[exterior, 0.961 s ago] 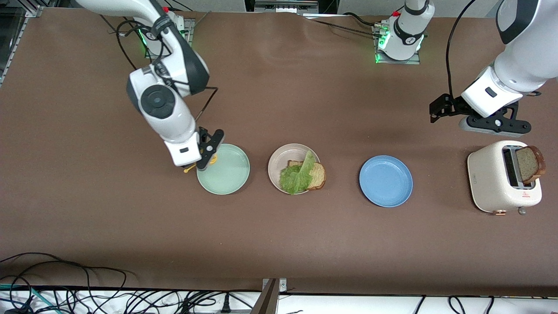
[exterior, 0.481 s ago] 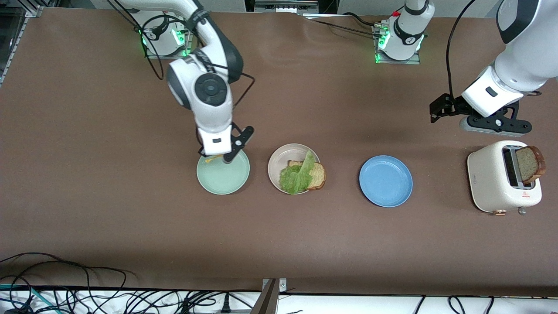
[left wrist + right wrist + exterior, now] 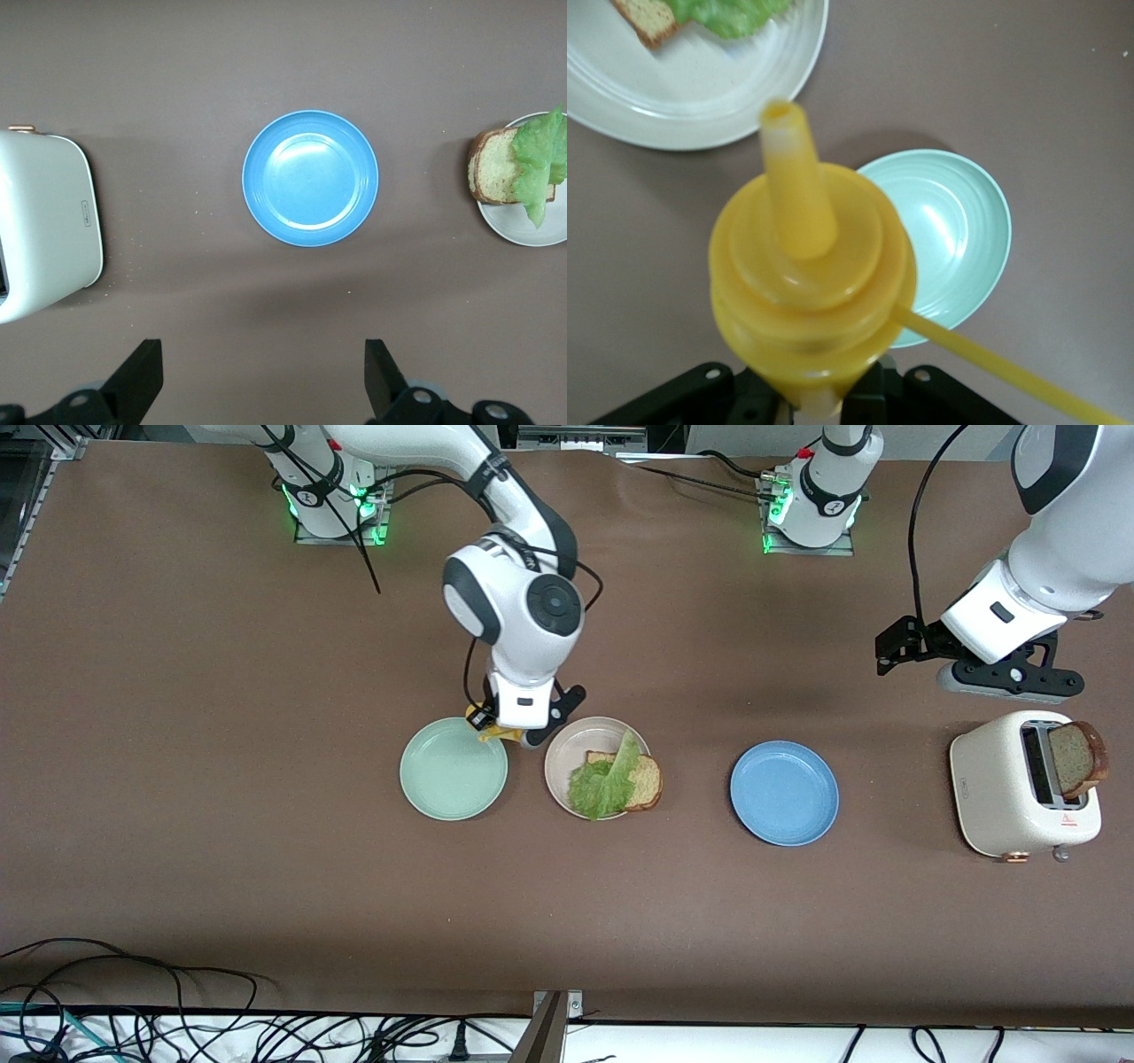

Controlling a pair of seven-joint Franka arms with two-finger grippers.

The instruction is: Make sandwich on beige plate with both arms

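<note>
— What carries it all?

— A long table [image 3: 177,868] covered in plain brown, a little rippled near the robots' edge.

— And what sits straight on it?

— Three round plates in a row, apart from one another. Taking the front view as a clock face centred on the beige plate [image 3: 567,766], the mint green plate [image 3: 453,779] lies just beside it at nine o'clock. The blue plate [image 3: 784,793] is at three o'clock, farther off.

— Anything else?

— A cream toaster [image 3: 997,797], also at three o'clock, well past the blue plate. The right arm's base [image 3: 332,509] stands at about eleven o'clock, and the left arm's base [image 3: 811,514] at about one.
</note>
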